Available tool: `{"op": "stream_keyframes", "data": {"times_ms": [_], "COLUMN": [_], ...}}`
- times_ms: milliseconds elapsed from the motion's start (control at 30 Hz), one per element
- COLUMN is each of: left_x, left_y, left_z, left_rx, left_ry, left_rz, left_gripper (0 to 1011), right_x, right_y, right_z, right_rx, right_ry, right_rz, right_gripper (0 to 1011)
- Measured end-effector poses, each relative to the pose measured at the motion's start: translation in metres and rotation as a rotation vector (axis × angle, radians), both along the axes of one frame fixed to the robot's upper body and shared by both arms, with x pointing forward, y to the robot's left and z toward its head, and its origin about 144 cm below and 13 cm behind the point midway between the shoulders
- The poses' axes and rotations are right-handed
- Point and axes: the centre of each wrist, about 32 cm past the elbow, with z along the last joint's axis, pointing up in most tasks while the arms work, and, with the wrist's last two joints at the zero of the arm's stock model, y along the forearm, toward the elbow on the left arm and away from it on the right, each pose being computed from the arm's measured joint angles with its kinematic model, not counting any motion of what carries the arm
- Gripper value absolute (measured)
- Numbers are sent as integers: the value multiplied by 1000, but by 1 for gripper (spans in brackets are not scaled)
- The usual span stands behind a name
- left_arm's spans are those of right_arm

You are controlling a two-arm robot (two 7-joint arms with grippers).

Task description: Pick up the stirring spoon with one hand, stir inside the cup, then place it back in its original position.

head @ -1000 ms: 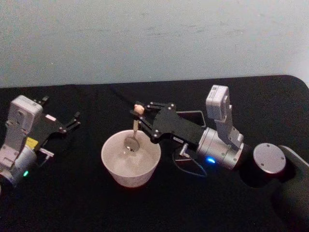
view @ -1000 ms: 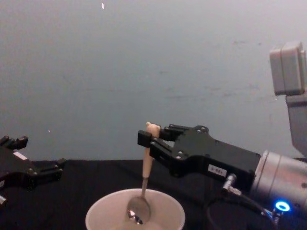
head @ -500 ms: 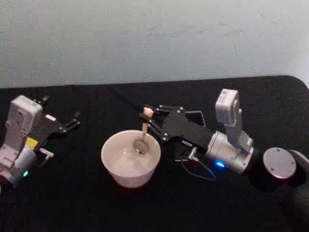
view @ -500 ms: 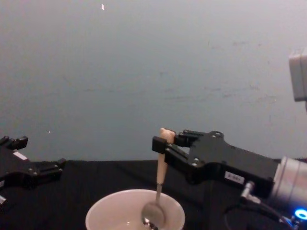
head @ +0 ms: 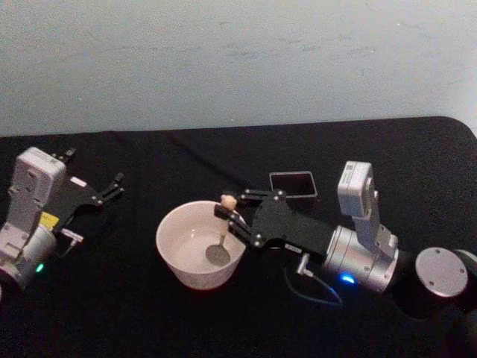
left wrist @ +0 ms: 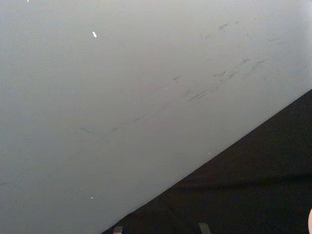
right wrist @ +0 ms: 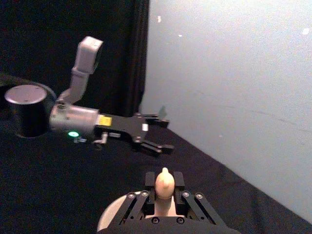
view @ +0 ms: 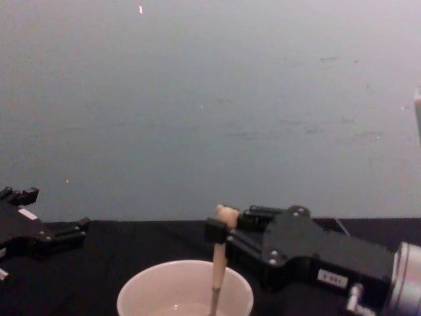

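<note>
Fingers (head: 240,227) of the right gripper (head: 227,209) are closing tight on the top of the spoon (head: 223,233), pinching the peach handle just under the little bear head, with no gap showing on either side of it in my right wrist view. I am watching the spoon hang almost upright, leaning only slightly, with its metal bowl down inside the cup (head: 192,274), toward the cup's right side. From the chest view the handle is dropping in front of the far rim, and I cannot tell whether the bowl is touching the bottom. The right gripper is reaching in over the cup's right rim from the right. The left gripper (head: 117,185) is resting at the left of the table (head: 149,321), well apart from the cup, with its two fingers spread and nothing between them. The holder (head: 292,183) is standing on the table behind the right gripper, apart from the cup and to its right. I am counting one spoon, one cup, one holder and two grippers.
</note>
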Motion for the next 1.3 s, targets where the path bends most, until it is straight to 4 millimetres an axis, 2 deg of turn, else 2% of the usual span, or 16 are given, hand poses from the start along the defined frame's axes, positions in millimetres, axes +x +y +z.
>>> {"op": "stream_keyframes", "data": {"times_ms": [333, 700, 1000, 1300], "left_x": [0, 0, 0, 0], "left_y": [0, 0, 0, 0], "left_z": [0, 0, 0, 0], "left_rx": [0, 0, 0, 0], "left_ry": [0, 0, 0, 0], "left_rz": [0, 0, 0, 0], "left_gripper": [1001, 1001, 1001, 1001], "right_x": [-2, 18, 29, 28], "right_y": [17, 31, 27, 20], "right_z": [1, 3, 5, 3], "right_rx": [12, 23, 28, 23], "right_ry": [3, -20, -32, -28], "right_rz": [60, 34, -25, -43], "right_gripper": [213, 213, 213, 213]}}
